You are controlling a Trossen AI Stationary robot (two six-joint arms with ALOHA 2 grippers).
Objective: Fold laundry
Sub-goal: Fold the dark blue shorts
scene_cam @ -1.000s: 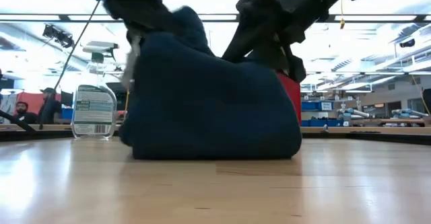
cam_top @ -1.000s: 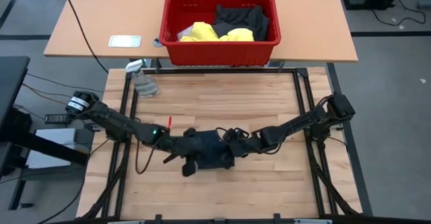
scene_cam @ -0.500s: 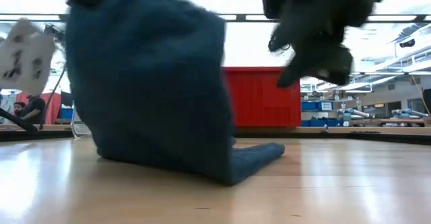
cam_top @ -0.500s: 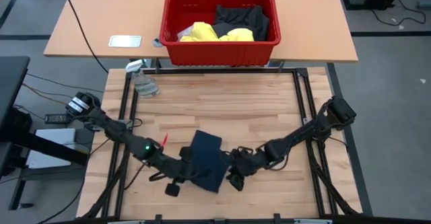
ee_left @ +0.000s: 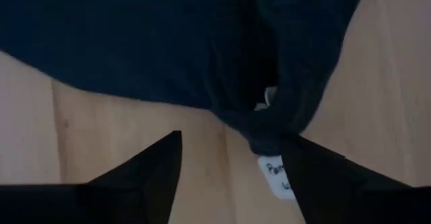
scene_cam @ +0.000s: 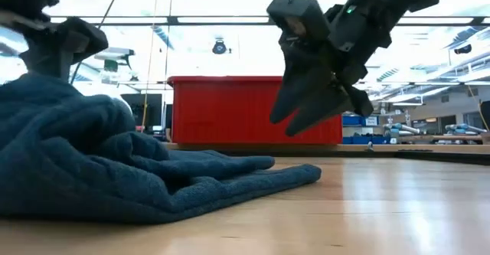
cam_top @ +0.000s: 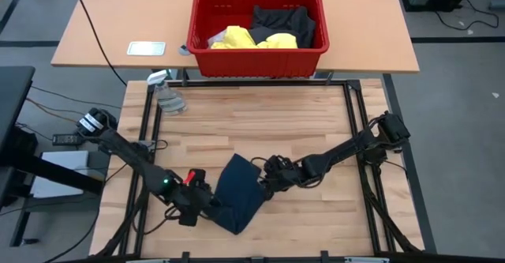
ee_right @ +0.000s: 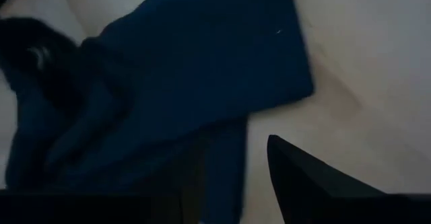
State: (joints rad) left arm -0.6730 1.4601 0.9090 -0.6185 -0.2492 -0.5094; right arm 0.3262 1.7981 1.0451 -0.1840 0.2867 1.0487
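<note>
We are looking at a navy cloth (cam_top: 239, 193) lying on the wooden table (cam_top: 252, 121), toward its near edge and roughly between the two arms. In the low view the cloth (scene_cam: 115, 178) is resting mostly flat, bunched higher on one side and thinning out into a flap that is touching the tabletop.

The left gripper (cam_top: 196, 201) is sitting low at the cloth's edge. In its wrist view the fingers (ee_left: 145, 167) are spreading apart with bare wood between them, and a gathered fold of the cloth (ee_left: 202, 49) with a small white tag (ee_left: 273, 173) is lying just ahead of them; we are seeing nothing clamped there, though one finger may be brushing the fold.

The right gripper (cam_top: 269, 174) is hovering just beside the cloth's other edge. In the low view it (scene_cam: 295, 113) is hanging clear above the table, jaws parted and holding nothing.

On the tan table beyond, a red basket (cam_top: 256, 58) is holding a yellow shirt (cam_top: 251, 38) and a dark grey garment (cam_top: 284, 22). A spray bottle (cam_top: 166, 93) is standing at the far left corner.
</note>
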